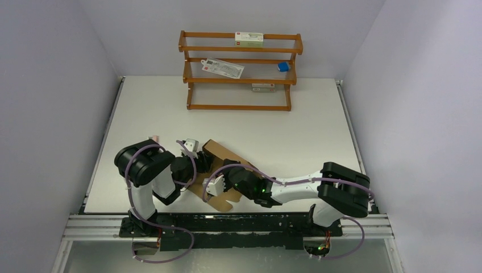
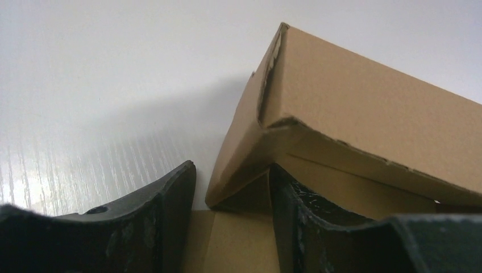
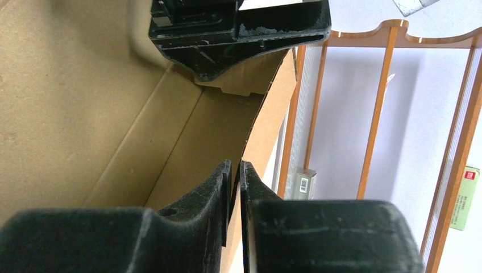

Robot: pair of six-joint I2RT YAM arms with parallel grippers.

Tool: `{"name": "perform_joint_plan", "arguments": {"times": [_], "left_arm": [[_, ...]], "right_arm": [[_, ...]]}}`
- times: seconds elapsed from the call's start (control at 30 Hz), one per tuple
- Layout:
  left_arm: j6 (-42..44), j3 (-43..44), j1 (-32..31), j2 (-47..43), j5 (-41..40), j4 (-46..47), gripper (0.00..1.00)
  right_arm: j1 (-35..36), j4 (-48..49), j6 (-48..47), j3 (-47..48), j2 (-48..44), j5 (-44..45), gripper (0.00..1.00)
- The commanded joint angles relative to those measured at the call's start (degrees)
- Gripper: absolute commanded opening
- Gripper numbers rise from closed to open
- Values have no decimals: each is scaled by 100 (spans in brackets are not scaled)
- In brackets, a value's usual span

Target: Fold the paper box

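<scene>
The paper box (image 1: 226,154) is plain brown cardboard, partly folded, lying between the two arms near the table's front. In the left wrist view a raised corner of the box (image 2: 369,119) stands between my left gripper's (image 2: 232,168) fingers. The right finger (image 2: 295,210) touches the inner side and the left finger (image 2: 170,199) stays clear of the cardboard, so the jaws are open. My right gripper (image 3: 236,164) is shut on the upright side wall of the box (image 3: 85,85), pinching its edge. From above, the left gripper (image 1: 200,161) is at the box's left end and the right gripper (image 1: 215,187) at its far edge.
A wooden shelf rack (image 1: 241,71) stands at the back of the white table (image 1: 318,131), holding white printed cartons (image 1: 249,38) and a small blue object (image 1: 283,66). A small pink item (image 1: 153,138) lies beside the left arm. Grey walls close in both sides.
</scene>
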Motion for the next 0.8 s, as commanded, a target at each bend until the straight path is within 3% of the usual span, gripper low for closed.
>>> {"name": "perform_joint_plan", "arguments": {"times": [0.0, 0.23, 0.5, 0.77], "left_arm": [[-189, 102, 100, 361, 223, 1728, 56], [-281, 225, 113, 282, 96, 1733, 58], [-229, 51, 181, 72, -257, 1734, 38], [-552, 47, 181, -81, -468, 1741, 33]], "right_arm": [[-35, -360, 110, 139, 20, -198, 14], [-48, -680, 221, 230, -14, -327, 13], [-112, -733, 261, 243, -17, -368, 13], [-123, -822, 342, 272, -2, -442, 13]]}}
